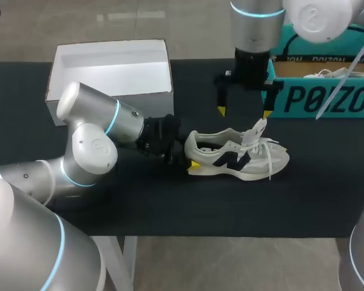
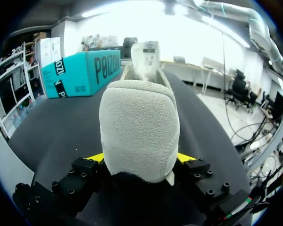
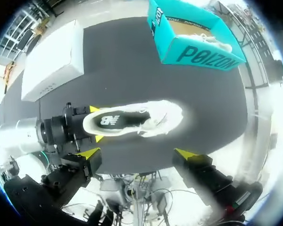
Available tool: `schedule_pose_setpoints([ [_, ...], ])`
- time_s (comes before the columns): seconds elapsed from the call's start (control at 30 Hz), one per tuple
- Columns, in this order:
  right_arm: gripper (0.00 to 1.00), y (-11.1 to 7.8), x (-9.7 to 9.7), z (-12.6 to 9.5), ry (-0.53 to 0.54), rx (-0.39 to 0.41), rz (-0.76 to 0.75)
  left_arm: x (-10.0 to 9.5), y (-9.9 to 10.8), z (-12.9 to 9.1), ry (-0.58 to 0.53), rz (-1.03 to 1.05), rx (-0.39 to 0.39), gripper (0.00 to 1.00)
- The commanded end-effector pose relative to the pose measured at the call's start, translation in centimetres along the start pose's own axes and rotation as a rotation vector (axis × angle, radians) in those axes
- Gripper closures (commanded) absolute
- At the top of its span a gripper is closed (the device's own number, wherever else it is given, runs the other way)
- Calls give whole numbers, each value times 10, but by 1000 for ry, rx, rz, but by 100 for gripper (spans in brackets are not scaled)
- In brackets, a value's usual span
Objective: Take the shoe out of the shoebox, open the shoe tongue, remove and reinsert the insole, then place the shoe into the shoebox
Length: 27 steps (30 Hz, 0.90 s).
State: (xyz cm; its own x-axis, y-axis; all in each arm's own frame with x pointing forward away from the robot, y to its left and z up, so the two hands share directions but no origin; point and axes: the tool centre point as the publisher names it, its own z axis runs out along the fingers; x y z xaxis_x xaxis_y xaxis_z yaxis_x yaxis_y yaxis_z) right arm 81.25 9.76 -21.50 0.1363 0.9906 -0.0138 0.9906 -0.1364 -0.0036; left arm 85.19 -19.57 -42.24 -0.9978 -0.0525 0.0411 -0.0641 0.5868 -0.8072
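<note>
Nearest on the black tabletop (image 1: 170, 212), one pale shoe (image 1: 236, 154) stands on its sole, its heel clamped from both sides by the left gripper (image 1: 188, 157). Over the shoe hangs the right gripper (image 1: 244, 111), its fingers spread wide and released. Farther back stand two boxes: one white box (image 1: 109, 73) and one teal shoebox (image 1: 327, 91) with something white inside.

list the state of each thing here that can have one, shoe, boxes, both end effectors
off-white suede sneaker: upright on the black table, heel gripped
dark insole: seated inside the sneaker
left end effector: shut on the sneaker's heel
right end effector: open above the sneaker, holding nothing
teal cardboard shoebox: open, lid off
white cardboard box: open side up
</note>
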Motion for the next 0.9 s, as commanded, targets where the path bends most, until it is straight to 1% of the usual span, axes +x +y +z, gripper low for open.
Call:
schedule_pose_setpoints([
  [0.03,0,-5,-10,1,460,-112,-989,0,1,0,0,0,2,100],
  [0.37,0,-5,-10,1,460,-112,-989,0,1,0,0,0,2,100],
  [0.4,0,-4,-6,-1,446,-133,-1078,0,1,0,0,0,2,100],
  [0.43,0,-1,-1,-5,378,-124,-1222,0,1,0,0,0,2,100],
  [0.47,0,0,2,-8,300,-110,-1304,0,1,0,0,0,2,100],
  [0.5,0,1,3,-11,277,-131,-1411,0,1,0,0,0,2,100],
  [0.53,0,2,5,-14,288,-149,-1533,0,1,0,0,0,2,100],
  [0.57,0,3,4,-15,265,-134,-1610,0,1,0,0,0,2,100],
  [0.6,0,4,5,-16,240,-118,-1731,0,1,0,0,0,2,100],
  [0.63,57,4,5,-17,221,-113,-1815,0,1,0,0,0,2,100],
  [0.67,100,5,3,-19,177,-106,-1840,0,1,0,0,0,2,100],
  [0.7,100,6,1,-20,167,-114,-1926,0,1,0,0,0,2,100],
  [0.73,100,6,1,-21,144,-99,-1986,0,1,0,0,0,2,100],
  [0.77,100,8,-2,-23,108,-91,-2004,0,1,0,0,0,2,100],
  [0.8,100,8,-3,-26,111,-97,-2059,0,1,0,0,0,2,100],
  [0.83,100,7,-4,-28,105,-84,-2104,0,1,0,0,0,2,100],
  [0.87,100,7,-5,-30,80,-58,-2120,0,1,0,0,0,2,100],
  [0.9,100,8,-7,-31,81,-29,-2124,0,1,0,0,0,2,100],
])
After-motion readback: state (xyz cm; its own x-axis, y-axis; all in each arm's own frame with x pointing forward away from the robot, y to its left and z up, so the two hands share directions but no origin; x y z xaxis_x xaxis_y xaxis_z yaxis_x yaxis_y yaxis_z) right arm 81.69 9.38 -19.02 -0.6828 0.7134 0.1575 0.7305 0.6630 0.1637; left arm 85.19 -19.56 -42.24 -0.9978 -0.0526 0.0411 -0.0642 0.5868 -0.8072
